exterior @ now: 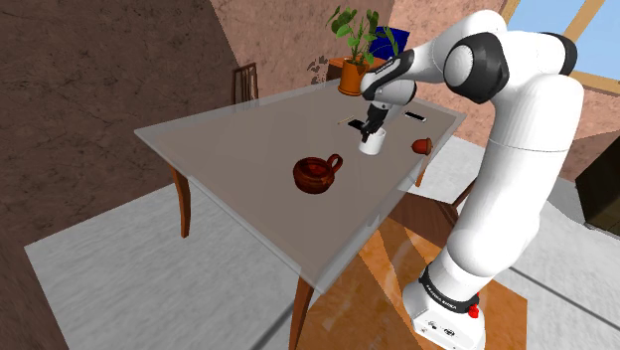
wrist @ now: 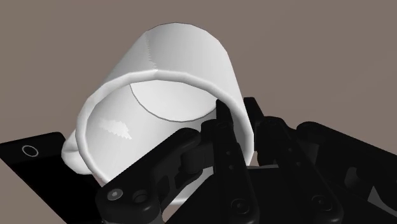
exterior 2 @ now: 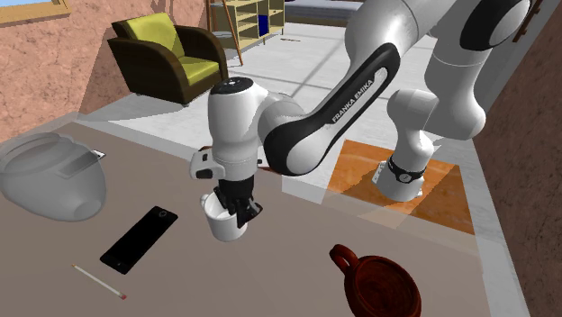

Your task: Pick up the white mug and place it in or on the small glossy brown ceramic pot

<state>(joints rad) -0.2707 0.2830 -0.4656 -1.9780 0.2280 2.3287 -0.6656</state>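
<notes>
The white mug (exterior: 371, 145) (exterior 2: 225, 219) is at the far side of the grey table (exterior: 229, 149), slightly tilted. My gripper (exterior: 373, 127) (exterior 2: 236, 209) (wrist: 238, 127) is shut on its rim, one finger inside the cup and one outside. In the wrist view the mug (wrist: 165, 89) shows its open mouth and smooth wall. Whether its base rests on the table I cannot tell. The glossy brown pot (exterior: 316, 173) (exterior 2: 378, 284), with a loop handle, stands apart from the mug toward the shoulder view's lower left.
A black phone (exterior 2: 140, 239) (wrist: 32, 159) and a thin stick (exterior 2: 99, 281) lie beside the mug. A grey translucent rounded object (exterior 2: 49, 176) stands past the phone. A small brown item (exterior: 421, 146) sits near the table edge. A potted plant (exterior: 356, 50) stands at the far corner.
</notes>
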